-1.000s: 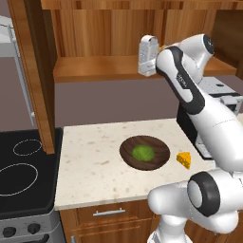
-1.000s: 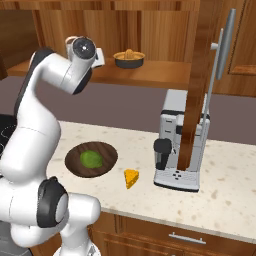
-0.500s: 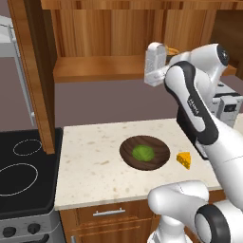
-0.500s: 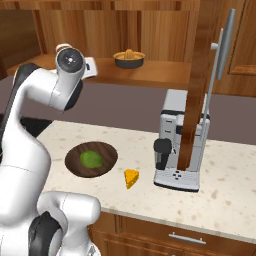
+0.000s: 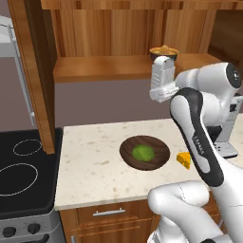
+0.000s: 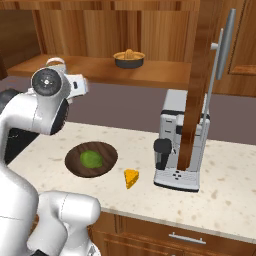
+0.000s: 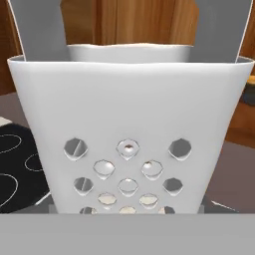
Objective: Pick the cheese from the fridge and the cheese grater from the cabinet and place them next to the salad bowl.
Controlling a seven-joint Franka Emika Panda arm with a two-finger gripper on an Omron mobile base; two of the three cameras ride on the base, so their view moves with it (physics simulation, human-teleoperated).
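On the counter [image 5: 90, 161] you see the salad bowl [image 5: 144, 152] holding its green mound, and on the cabinet shelf [image 5: 104, 71] a small dark bowl [image 6: 129, 59] with an orange item. The grater [image 5: 162, 79] is off the shelf, upright in the air at the gripper [image 5: 166, 92], above the salad bowl; you cannot tell the finger spread. The cheese [image 6: 131, 177] lies just right of the salad bowl, with bare counter to the bowl's left, toward the stove [image 5: 21, 166]
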